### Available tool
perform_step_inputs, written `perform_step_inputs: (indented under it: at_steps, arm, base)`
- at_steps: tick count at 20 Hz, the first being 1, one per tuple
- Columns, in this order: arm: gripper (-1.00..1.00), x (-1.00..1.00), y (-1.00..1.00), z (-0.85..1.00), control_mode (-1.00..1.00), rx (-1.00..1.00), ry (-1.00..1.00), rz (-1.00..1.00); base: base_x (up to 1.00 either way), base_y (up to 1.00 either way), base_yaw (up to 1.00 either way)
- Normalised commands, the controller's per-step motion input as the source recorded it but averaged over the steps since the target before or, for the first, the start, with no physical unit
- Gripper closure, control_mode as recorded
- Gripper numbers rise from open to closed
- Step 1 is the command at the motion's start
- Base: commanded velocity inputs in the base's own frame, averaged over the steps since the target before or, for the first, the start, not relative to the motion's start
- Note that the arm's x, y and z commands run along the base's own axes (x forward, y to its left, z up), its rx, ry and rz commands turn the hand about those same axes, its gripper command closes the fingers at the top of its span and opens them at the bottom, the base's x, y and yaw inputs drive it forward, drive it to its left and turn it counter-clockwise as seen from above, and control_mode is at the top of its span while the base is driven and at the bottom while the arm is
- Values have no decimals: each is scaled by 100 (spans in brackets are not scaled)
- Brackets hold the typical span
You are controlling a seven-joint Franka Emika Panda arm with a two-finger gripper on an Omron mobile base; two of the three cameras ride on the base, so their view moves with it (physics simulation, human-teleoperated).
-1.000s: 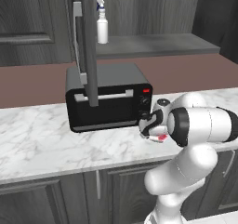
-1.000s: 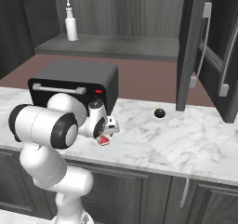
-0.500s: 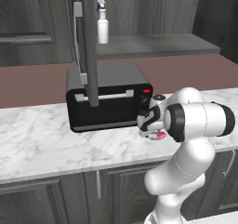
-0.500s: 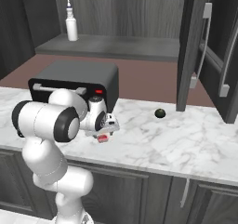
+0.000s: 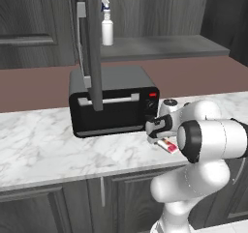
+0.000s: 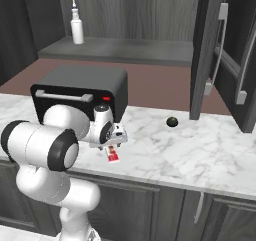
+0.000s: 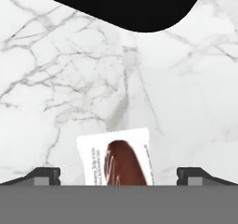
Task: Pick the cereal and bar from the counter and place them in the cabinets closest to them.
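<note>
toaster oven (image 5: 112, 100) seated on table (image 5: 43, 140) | bar (image 7: 118, 159) laid flat on table, right of oven front | jaws (image 7: 118, 179) spread wide, bar framed between tips, nothing gripped | dark green avocado further right

Bar (image 7: 117, 163) flat on marble counter (image 7: 186, 88), at 6 o'clock, between spread fingertips (image 7: 44, 175), touching neither. Black toaster oven (image 7: 125, 4) edge at 12 o'clock, well apart from bar.
</note>
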Motion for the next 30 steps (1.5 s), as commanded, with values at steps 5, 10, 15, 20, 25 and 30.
perform_step_inputs:
  at_steps: [5, 10, 15, 20, 25, 30]
  arm:
    - [-100, 0, -2, 8, -100, 0, 1, 5]
    - [-100, -1, -20, -10, -100, 0, 2, 6]
    - [-100, -19, -34, -41, -100, 2, 0, 3]
    - [100, -27, -11, -69, -100, 2, 0, 2]
    - [100, -2, 0, -1, -100, 0, 0, 0]
    - [100, -5, -7, 33, -100, 0, -3, -2]
  base:
    - [0, 0, 0]
    - [0, 0, 0]
    - [0, 0, 0]
    - [0, 0, 0]
    - [0, 0, 0]
    - [0, 0, 0]
